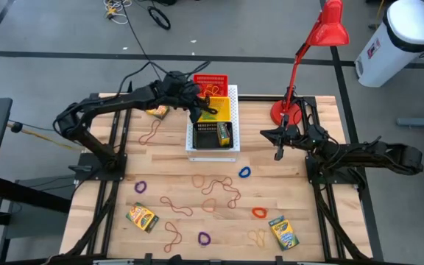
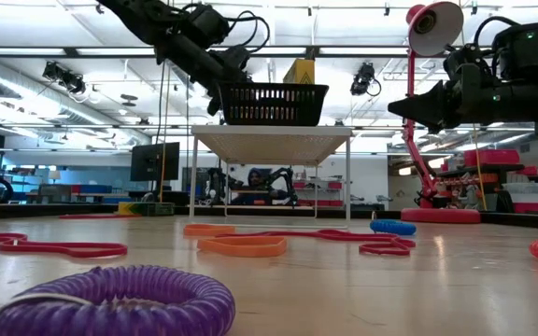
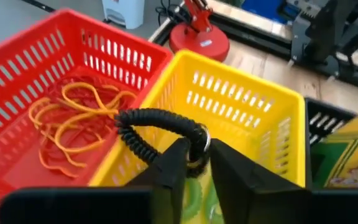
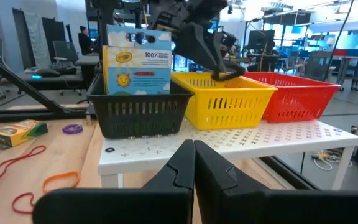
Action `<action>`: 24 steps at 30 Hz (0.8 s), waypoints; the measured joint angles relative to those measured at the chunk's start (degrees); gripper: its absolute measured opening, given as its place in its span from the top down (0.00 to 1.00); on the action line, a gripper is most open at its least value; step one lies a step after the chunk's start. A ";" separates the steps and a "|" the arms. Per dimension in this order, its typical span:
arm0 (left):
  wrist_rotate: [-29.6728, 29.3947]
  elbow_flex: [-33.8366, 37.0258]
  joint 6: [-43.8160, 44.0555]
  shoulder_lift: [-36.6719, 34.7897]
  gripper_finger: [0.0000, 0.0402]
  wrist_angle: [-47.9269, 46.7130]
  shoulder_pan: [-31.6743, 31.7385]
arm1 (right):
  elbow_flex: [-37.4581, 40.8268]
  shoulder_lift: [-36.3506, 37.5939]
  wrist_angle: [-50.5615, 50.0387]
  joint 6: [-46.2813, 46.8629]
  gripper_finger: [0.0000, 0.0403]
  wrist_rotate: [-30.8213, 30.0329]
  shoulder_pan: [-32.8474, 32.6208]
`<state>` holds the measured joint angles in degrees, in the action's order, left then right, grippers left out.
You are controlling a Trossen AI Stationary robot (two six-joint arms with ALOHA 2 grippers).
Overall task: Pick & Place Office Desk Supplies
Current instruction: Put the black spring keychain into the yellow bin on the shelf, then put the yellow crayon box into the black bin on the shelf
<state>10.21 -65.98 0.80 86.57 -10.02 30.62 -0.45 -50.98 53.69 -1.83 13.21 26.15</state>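
Note:
My left gripper (image 3: 194,150) is over the yellow basket (image 3: 241,112), shut on a black coiled elastic loop (image 3: 157,121); it also shows in the high view (image 1: 199,110). The red basket (image 3: 36,74) beside it holds orange and reddish rubber bands (image 3: 73,118). A crayon box (image 4: 137,61) stands upright in the black basket (image 4: 138,112). My right gripper (image 4: 194,155) is shut and empty, in the air to the right of the baskets (image 1: 278,151). On the table lie crayon boxes (image 1: 143,217) (image 1: 283,232), rubber bands (image 1: 213,193), and purple (image 1: 139,187), blue (image 1: 244,172) and orange (image 1: 259,213) loops. My left gripper pinches the black coiled loop between its two fingers at one spot on its ring (image 3: 199,142). The fingers slant down from the table's left side. The rest of the loop sticks out ahead of the fingertips, lifted clear over the yellow basket near the wall it shares with the red basket.
The three baskets sit in a row on a white perforated board (image 4: 241,146) raised on legs at the table's far middle. A red desk lamp (image 1: 311,44) stands at the far right. Another crayon box (image 1: 157,110) lies left of the board.

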 joint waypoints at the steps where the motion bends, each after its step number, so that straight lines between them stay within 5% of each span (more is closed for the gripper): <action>1: 0.00 0.01 -0.24 -0.24 0.76 -0.70 0.02 | 0.00 0.00 0.02 0.07 0.98 0.00 0.00; 10: -0.32 0.00 -3.32 -2.12 0.60 -4.11 -0.92 | 0.00 0.00 0.33 -0.54 0.98 0.00 0.00; 16: -3.06 4.16 -3.98 -7.80 0.76 -5.07 -3.14 | 0.00 0.00 0.51 -0.98 0.98 0.02 0.00; 24: -2.49 21.82 -0.39 -18.99 0.98 10.01 -6.63 | 0.00 0.00 0.49 -0.35 0.98 0.02 0.00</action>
<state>7.72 -44.15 0.41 67.59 -0.01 23.99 -0.45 -50.98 54.19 -2.17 13.23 26.15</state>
